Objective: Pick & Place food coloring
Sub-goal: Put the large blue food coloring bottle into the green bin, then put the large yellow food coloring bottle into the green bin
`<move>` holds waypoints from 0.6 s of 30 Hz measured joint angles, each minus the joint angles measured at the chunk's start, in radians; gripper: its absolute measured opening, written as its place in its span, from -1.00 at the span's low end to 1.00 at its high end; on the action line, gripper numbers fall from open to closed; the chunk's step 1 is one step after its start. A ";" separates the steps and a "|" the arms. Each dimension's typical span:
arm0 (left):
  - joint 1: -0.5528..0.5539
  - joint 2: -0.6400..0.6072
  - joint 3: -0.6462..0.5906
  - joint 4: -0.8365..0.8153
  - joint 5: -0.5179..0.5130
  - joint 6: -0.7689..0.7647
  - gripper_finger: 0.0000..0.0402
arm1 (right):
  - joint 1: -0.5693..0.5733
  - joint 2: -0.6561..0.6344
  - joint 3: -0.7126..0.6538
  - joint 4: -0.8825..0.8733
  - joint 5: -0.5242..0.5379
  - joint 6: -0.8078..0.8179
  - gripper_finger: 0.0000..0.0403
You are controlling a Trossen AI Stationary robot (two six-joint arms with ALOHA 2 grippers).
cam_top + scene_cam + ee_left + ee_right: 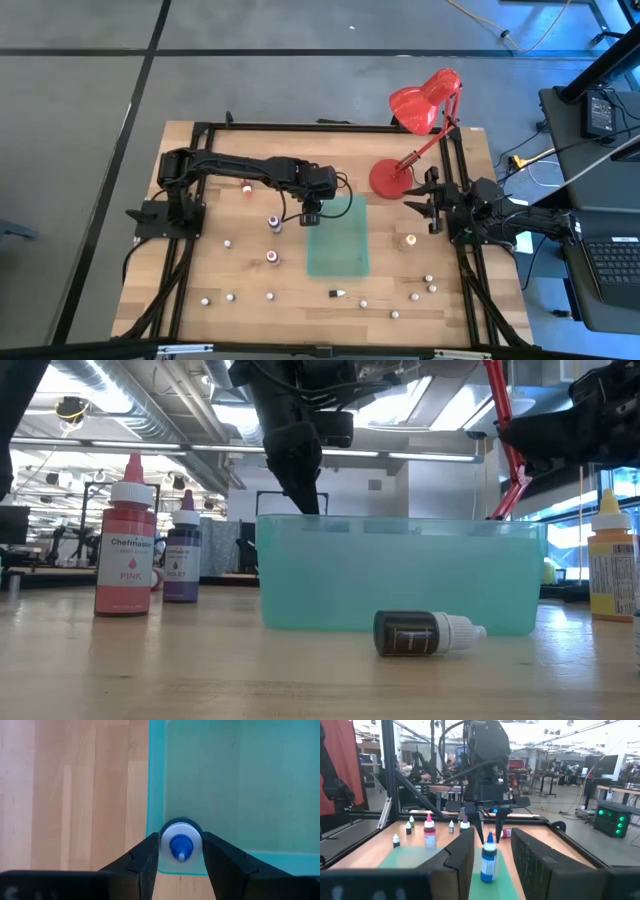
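Left gripper (181, 865) fingers clasp a blue-capped bottle (180, 840) upright between them — lowered into the green bin (240, 785) for placing.

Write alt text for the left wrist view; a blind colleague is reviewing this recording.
The left hand grips a blue-tipped food coloring bottle by its white cap, seen from above, inside the near edge of a translucent green bin. Wooden table lies beside the bin.

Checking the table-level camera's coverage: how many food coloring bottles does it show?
4: pink bottle standing at left, violet bottle beside it, dark bottle lying before the teal bin, yellow-orange bottle at right. Others may hide behind it.
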 joint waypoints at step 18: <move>0.004 -0.203 0.002 0.024 0.007 0.035 -0.04 | 0.018 0.112 0.317 -0.331 -0.032 -0.086 -0.35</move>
